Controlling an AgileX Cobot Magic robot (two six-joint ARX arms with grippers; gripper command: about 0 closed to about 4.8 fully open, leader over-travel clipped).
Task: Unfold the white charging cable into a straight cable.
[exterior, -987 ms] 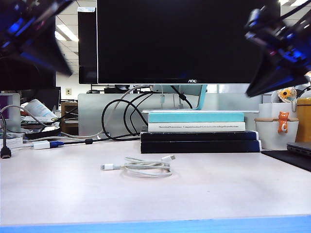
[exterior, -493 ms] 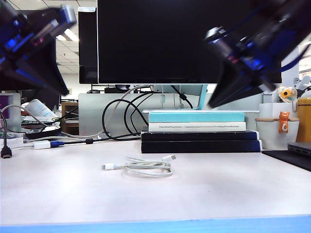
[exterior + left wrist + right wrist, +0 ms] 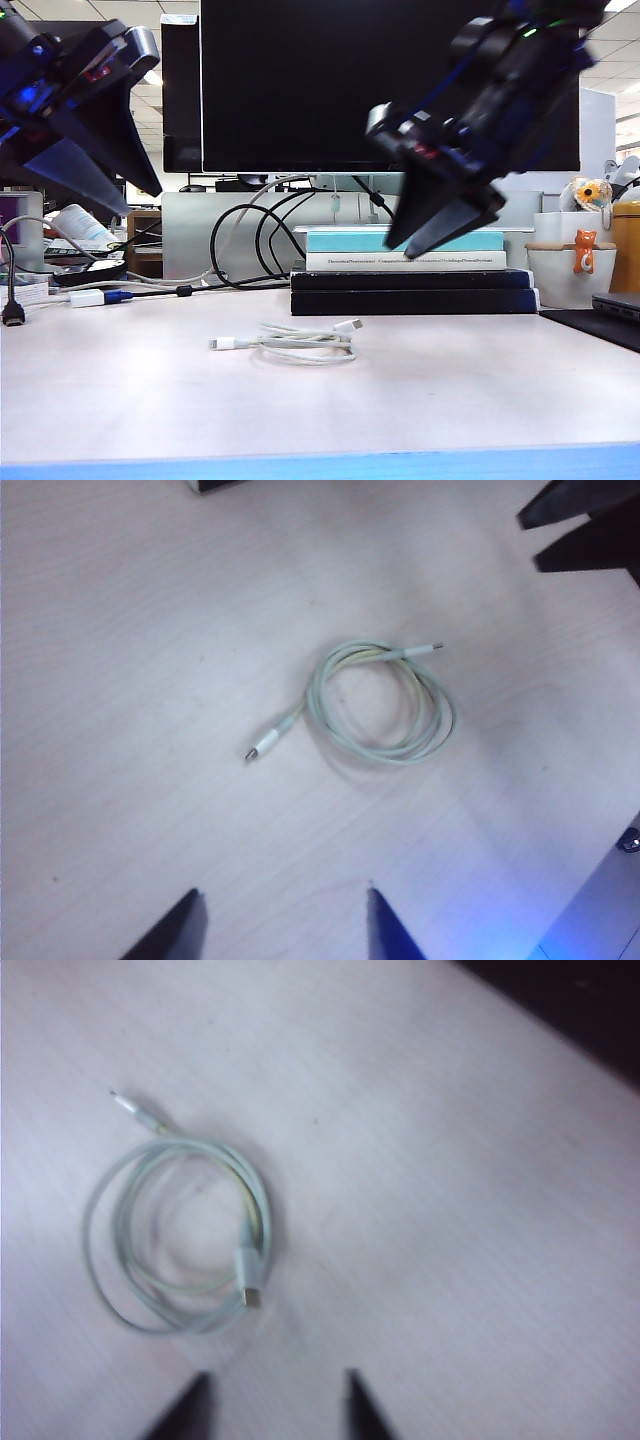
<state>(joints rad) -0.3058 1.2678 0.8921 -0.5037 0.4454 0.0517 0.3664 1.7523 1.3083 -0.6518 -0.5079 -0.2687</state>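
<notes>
The white charging cable [image 3: 300, 345] lies coiled in a loose ring on the pale desk, one plug sticking out to the left and one to the right. In the left wrist view the cable [image 3: 400, 754] lies well ahead of my left gripper [image 3: 283, 892], whose fingers stand apart with nothing between them. My left gripper [image 3: 140, 203] hangs high at the left, far from the coil. My right gripper [image 3: 400, 253] hovers above and to the right of the coil, open. In the right wrist view the cable [image 3: 250, 1260] sits just ahead of the right gripper [image 3: 275, 1375].
Behind the coil stands a stack of books [image 3: 405, 270] under a big black monitor [image 3: 380, 80]. Thick black cables [image 3: 245, 245] loop at the back. A white adapter with a blue plug [image 3: 95, 297] lies at the left. A white cup [image 3: 570, 265] stands at the right.
The right arm has swung down and leftward from the upper right corner toward the coil. The left gripper has shifted slightly. Both grippers have opened. The cable has not moved.
</notes>
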